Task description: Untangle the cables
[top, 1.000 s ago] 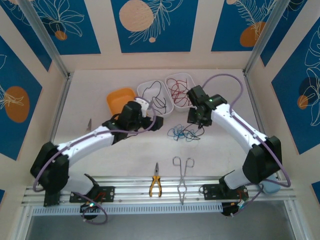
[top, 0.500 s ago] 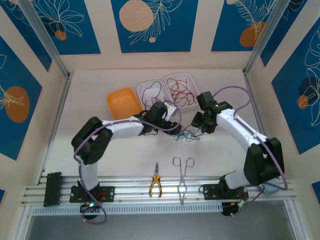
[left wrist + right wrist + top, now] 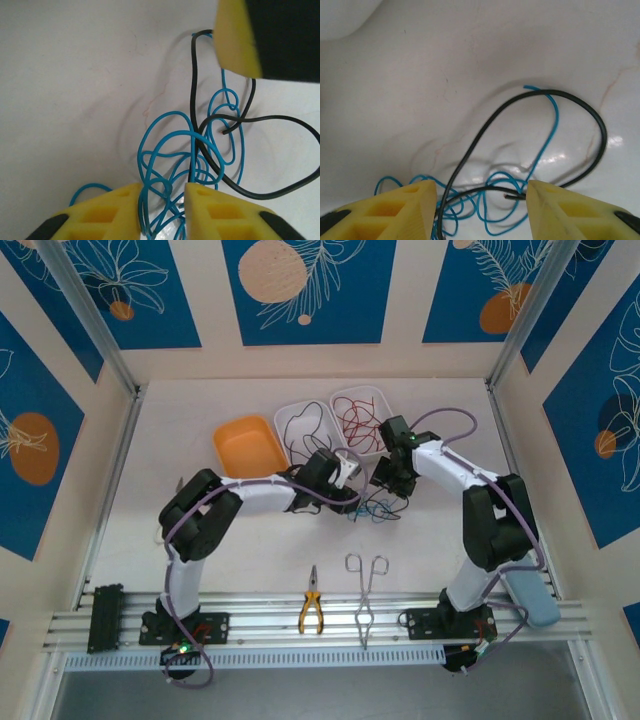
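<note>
Blue cable (image 3: 172, 170) and black cable (image 3: 260, 118), both thin, glossy insulated strands, lie knotted in loose curls on the pale, faintly veined counter (image 3: 450, 540), midway between the two arms. The blue strand forms many small overlapping loops. The black one sweeps through them in one wide arc, its cut end exposed. The left end effector (image 3: 163, 192) hung by the white trays a second earlier with its arm stretched leftward. That arm has since folded at the elbow and brought the end effector in over the knot. Its yellow moulded fingers stand a narrow gap apart, with blue loops lying between them but not evidently pinched. The right end effector (image 3: 481, 197) has shifted slightly inward and hovers opposite, fingers widely parted and empty, above the black arc. The knot itself has not moved, so the separating pull appears not yet begun. Behind, a white tray (image 3: 280, 420) holds a black strand (image 3: 305, 425), a second white tray (image 3: 360, 390) holds red cables (image 3: 360, 422), and an orange tray (image 3: 248, 445) sits to their left.
</note>
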